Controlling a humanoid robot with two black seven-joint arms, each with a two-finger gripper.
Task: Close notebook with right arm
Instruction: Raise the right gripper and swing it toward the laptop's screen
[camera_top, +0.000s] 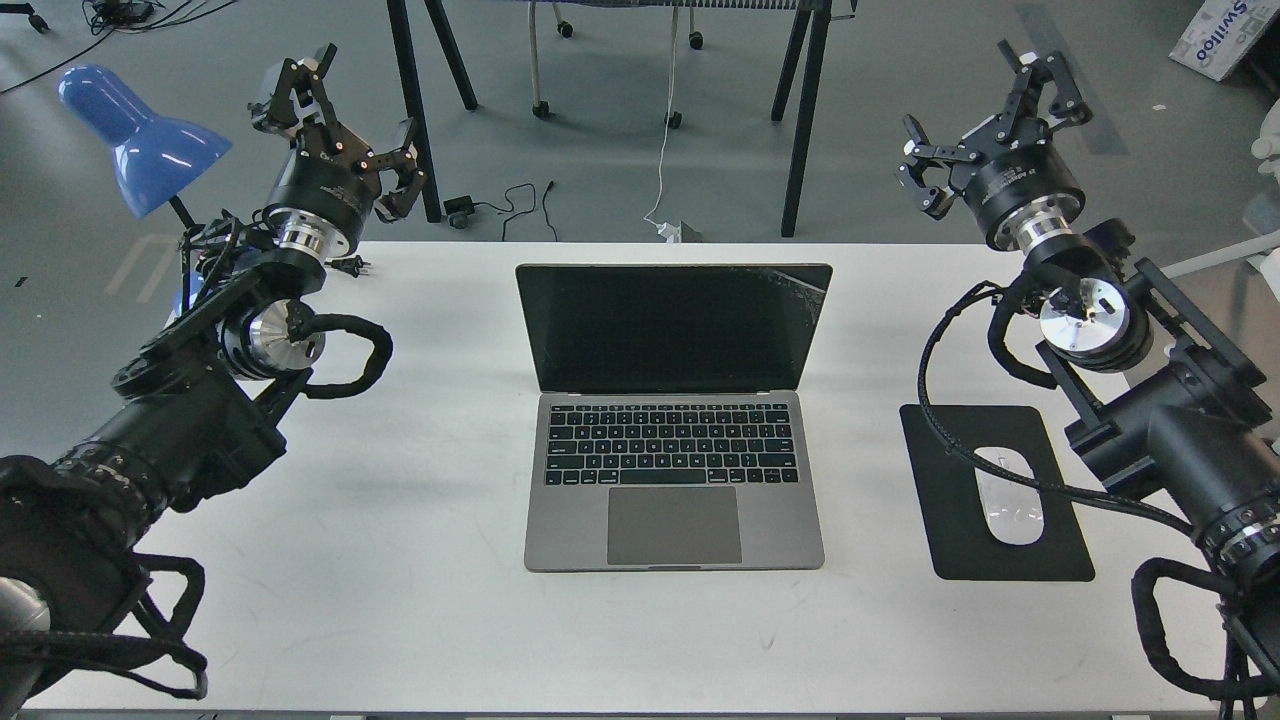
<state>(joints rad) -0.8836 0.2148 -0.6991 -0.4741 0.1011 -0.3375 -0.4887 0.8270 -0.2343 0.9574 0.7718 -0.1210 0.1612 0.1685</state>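
Note:
The notebook (675, 420) lies open in the middle of the white table, its black screen upright and facing me, with black keys and a large trackpad. My right gripper (985, 120) is raised at the far right, beyond the table's back edge, well right of the screen; its fingers are spread open and empty. My left gripper (335, 115) is raised at the far left, also open and empty, well away from the notebook.
A black mouse pad (1000, 495) with a white mouse (1010, 495) lies right of the notebook, under my right arm. A blue desk lamp (135, 135) stands at the far left. Black table legs (805, 120) stand behind the table (400, 600).

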